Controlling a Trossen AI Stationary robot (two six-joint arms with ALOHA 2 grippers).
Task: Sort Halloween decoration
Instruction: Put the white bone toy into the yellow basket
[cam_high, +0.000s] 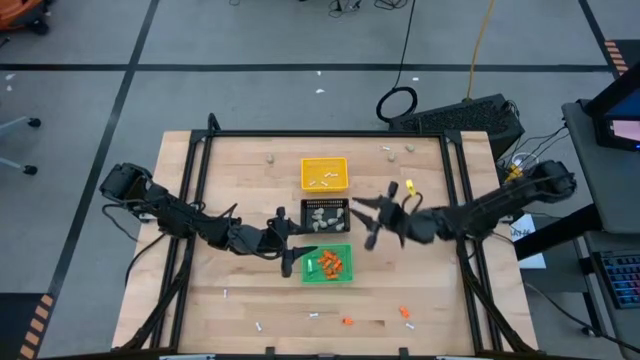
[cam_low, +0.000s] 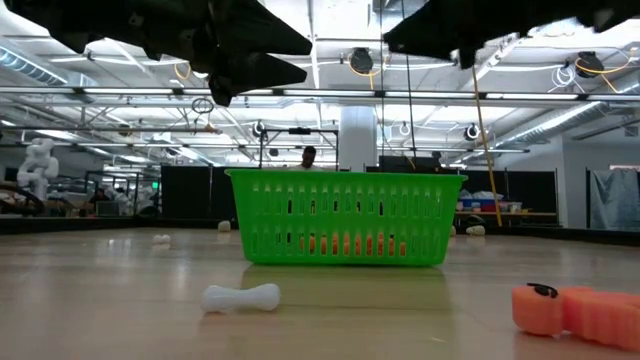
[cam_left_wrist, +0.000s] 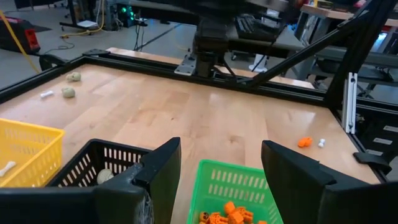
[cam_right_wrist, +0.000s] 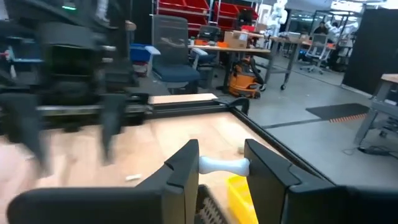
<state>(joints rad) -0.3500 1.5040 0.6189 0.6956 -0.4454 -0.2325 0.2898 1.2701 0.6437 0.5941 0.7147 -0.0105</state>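
Observation:
Three square trays stand in a row at mid-table: yellow with white sticks, black with beige-grey lumps, green with orange bits. My right gripper hovers just right of the black tray, shut on a white bone-shaped stick. My left gripper hangs open at the left side of the green and black trays, with nothing between its fingers. My right gripper pinches the white stick between its two fingers, which come in about level from the table's right. The stick lies across the gap, one knobbed end against one finger and the shaft running to the other. It is lifted clear of the table.
Loose pieces lie about: white sticks and orange bits near the front edge, beige lumps and a stick at the back. A black frame borders the table.

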